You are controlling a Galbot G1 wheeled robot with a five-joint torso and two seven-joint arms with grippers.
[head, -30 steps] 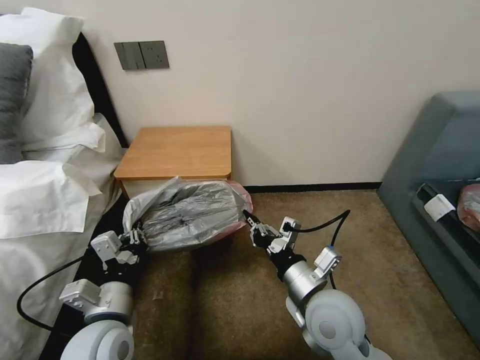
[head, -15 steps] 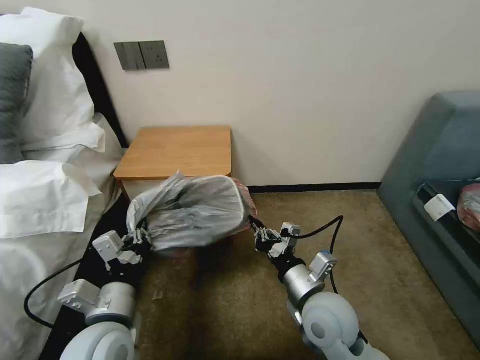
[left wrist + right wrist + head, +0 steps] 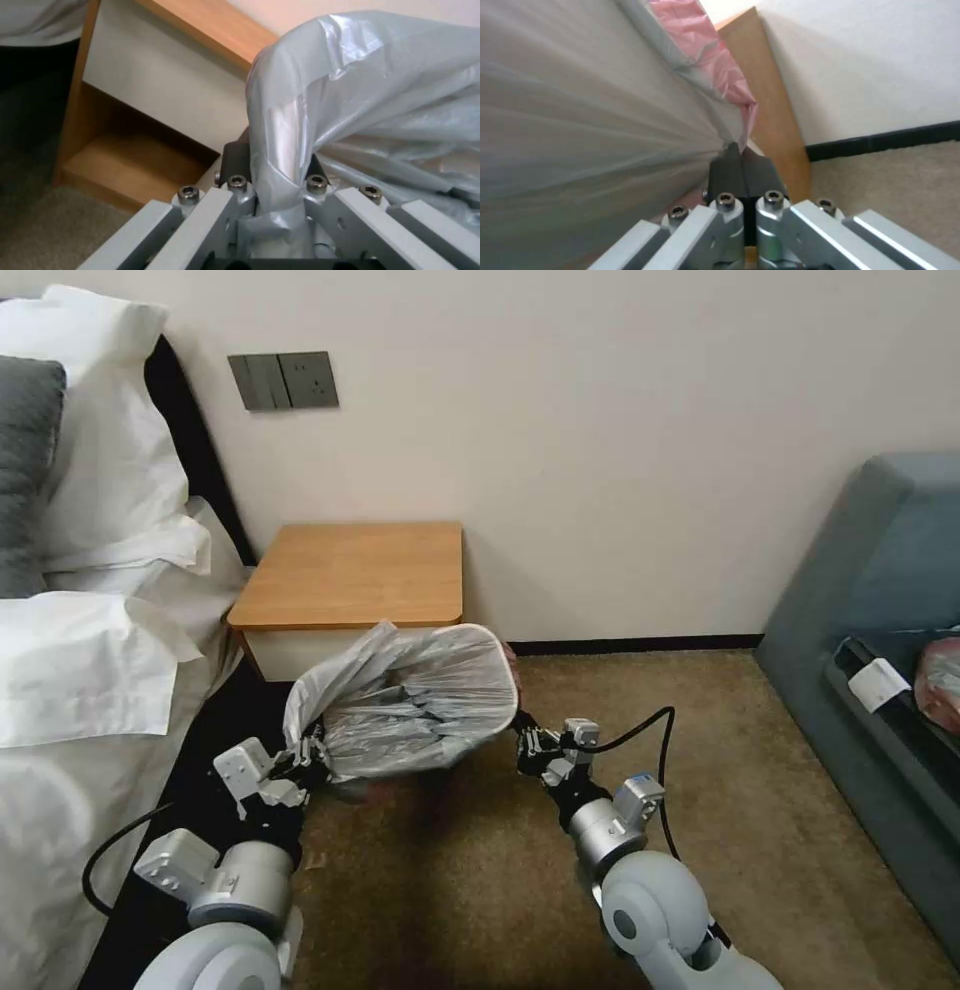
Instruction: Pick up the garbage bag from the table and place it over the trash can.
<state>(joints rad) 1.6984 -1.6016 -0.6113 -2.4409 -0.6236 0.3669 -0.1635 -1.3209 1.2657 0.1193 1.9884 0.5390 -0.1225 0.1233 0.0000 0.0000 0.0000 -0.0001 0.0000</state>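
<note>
Garbage bag: we hold the garbage bag (image 3: 415,700) in the air in front of the nightstand (image 3: 355,570), below its front edge and above the carpet (image 3: 480,870). It is thin, crinkly, translucent film, silvery grey, with a pink-red tint on the side toward the wall. Its mouth is stretched open between our two grippers into a rounded, roughly rectangular shape.

Left gripper: our left gripper (image 3: 305,760) pinches the bag's near left edge. In the left wrist view the film (image 3: 360,93) is gathered into a twisted rope that runs down between the two dark pads (image 3: 235,157), which press on it.

Right gripper: our right gripper (image 3: 522,735) is at the bag's right edge. In the right wrist view its dark pads (image 3: 727,168) are pressed flat together with the taut film (image 3: 580,123) fanning out from their tips in fine radiating creases.

Nightstand: wooden, with a smooth orange-brown top, rounded corners, a white drawer front and a low shelf. It stands against the wall between the bed (image 3: 90,670) and the open carpet.

Carpet: short brown pile under the bag.

Trash can: we cannot tell whether the bin is under the film; the bag hides whatever lies beneath it.
</note>
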